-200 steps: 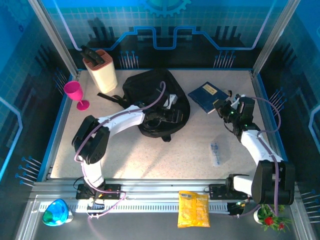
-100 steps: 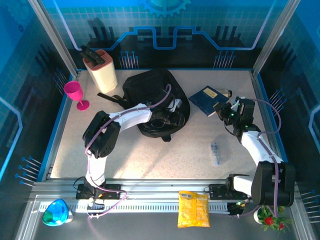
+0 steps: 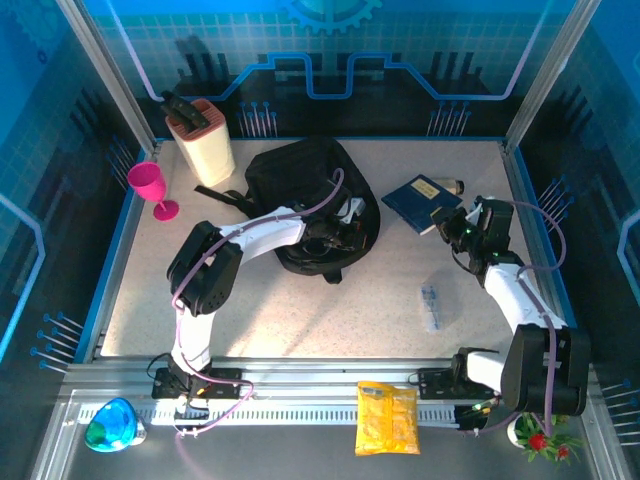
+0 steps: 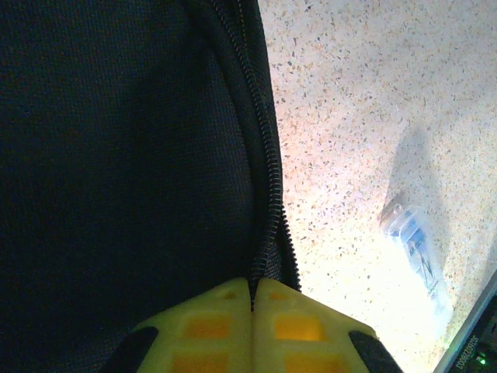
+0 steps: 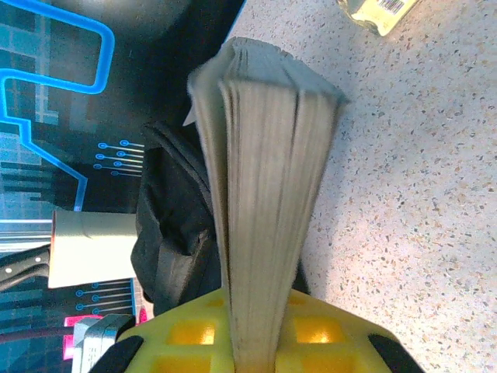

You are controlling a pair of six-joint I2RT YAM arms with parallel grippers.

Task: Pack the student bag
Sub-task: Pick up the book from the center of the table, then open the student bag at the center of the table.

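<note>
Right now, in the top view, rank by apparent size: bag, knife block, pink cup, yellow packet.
1. bag
2. knife block and yellow packet: they look about alike, so unranked
3. pink cup

The table [image 3: 330, 320] lay bare in front of the bag [image 3: 300, 175], apart from a packet [image 3: 431, 305] toward the right. A knife block [image 3: 205, 140] and goblet [image 3: 150, 188] crowded the back left corner, and the left arm [image 3: 262, 232] barred the bag's near left side. A narrow strip ran open between bag and book [image 3: 415, 195].
</note>
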